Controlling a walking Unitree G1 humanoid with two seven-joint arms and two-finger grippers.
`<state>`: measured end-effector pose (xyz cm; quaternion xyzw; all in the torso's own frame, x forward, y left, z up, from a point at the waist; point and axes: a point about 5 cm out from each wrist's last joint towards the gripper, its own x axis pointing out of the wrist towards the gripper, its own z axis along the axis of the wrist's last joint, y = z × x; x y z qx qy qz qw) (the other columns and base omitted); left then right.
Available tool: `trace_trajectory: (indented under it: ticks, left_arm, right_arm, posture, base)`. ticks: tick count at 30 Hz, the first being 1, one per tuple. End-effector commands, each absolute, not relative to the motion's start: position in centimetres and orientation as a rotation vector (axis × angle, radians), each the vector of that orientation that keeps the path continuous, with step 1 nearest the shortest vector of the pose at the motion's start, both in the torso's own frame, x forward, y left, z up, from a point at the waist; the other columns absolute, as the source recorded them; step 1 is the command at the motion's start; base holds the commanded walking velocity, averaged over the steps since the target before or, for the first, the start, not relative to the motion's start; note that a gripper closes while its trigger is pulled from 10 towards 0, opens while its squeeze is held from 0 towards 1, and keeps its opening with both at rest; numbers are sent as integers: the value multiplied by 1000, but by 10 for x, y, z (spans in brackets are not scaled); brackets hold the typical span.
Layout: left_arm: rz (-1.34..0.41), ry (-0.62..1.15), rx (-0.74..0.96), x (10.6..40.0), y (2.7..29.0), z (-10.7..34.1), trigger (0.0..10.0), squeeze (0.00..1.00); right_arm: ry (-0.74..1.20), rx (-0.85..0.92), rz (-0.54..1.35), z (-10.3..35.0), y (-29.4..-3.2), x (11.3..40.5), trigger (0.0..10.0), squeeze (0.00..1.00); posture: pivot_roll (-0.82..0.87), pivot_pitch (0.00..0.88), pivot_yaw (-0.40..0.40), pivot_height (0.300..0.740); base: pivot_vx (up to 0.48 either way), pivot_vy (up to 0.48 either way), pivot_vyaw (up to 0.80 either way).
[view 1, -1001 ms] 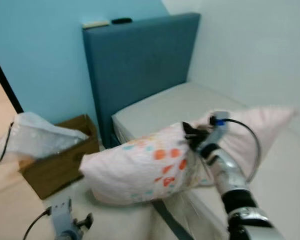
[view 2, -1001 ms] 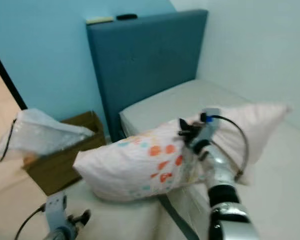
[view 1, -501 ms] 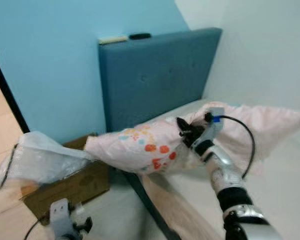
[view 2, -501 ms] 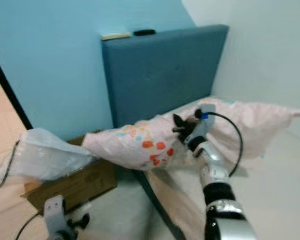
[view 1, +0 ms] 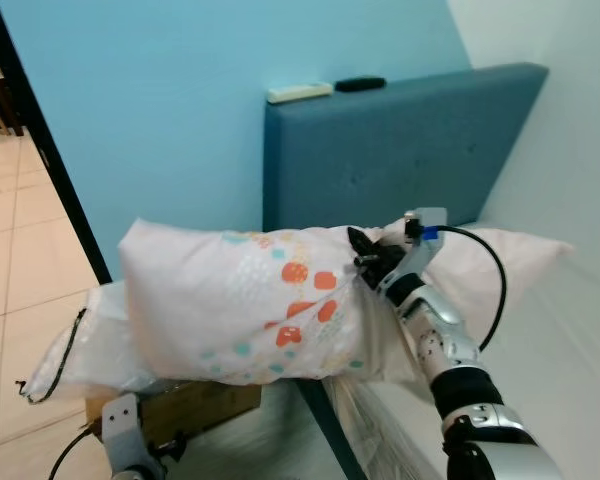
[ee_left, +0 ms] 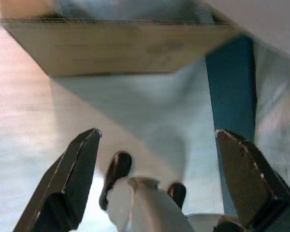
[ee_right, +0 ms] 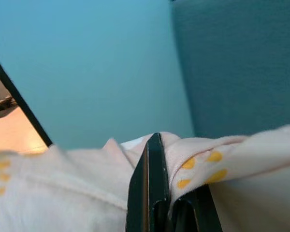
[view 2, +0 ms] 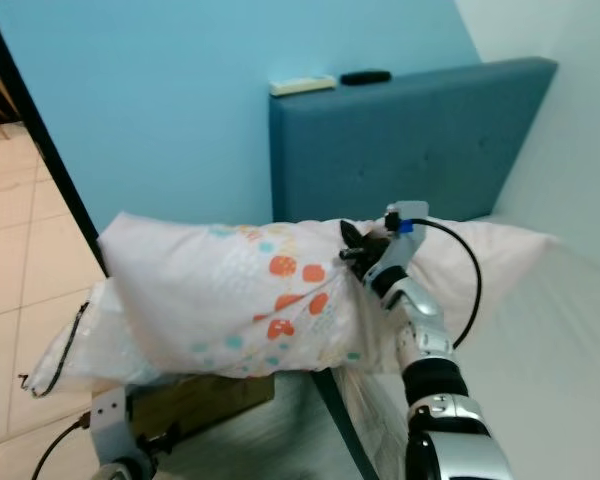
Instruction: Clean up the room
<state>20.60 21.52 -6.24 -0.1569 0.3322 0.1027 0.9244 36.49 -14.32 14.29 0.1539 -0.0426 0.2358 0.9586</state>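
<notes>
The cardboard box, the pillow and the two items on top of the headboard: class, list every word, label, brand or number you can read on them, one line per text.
None can be read.
Box: plain brown side, no print legible.
Pillow, held by the right gripper: coloured dots and shapes, no lettering.
White item and black item on the headboard: too small and blurred to show any marking.

Cardboard box (view 1: 195, 408) mostly behind pillow (view 1: 240, 305)

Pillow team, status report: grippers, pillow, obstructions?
Right gripper shut on pillow, held mid-air beside bed. Left gripper open, low. Cardboard box and plastic bag below pillow.
</notes>
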Motion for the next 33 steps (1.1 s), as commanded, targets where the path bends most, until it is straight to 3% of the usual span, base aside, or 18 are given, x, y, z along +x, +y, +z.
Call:
trace_trajectory:
  ticks: [1,10,13,28,33]
  left_arm:
    - [206,689,-325,206,213,-63,10000,0]
    - [213,688,-325,209,212,-62,10000,0]
    - [207,698,-325,210,212,-62,10000,0]
    - [197,714,-314,207,208,-64,10000,0]
    - [215,713,-325,206,208,-65,10000,0]
  right_arm:
    - [-187,311,451,163,-154,369,10000,0]
    - [-204,300,443,168,-157,370,10000,0]
    - [-208,276,423,170,-162,371,10000,0]
    - [-190,180,377,174,-179,374,10000,0]
    - [-159,110,384,171,-179,375,10000,0]
  posture:
    - [20,0,-47,728]
    - [20,0,-47,728]
    - [22,0,-49,728]
    - [16,0,-55,728]
    - [20,0,-58,728]
  base:
    - [480,0,0]
    - [437,0,0]
    - [0,0,0]
    - [0,-468,0]
    - [0,-62,0]
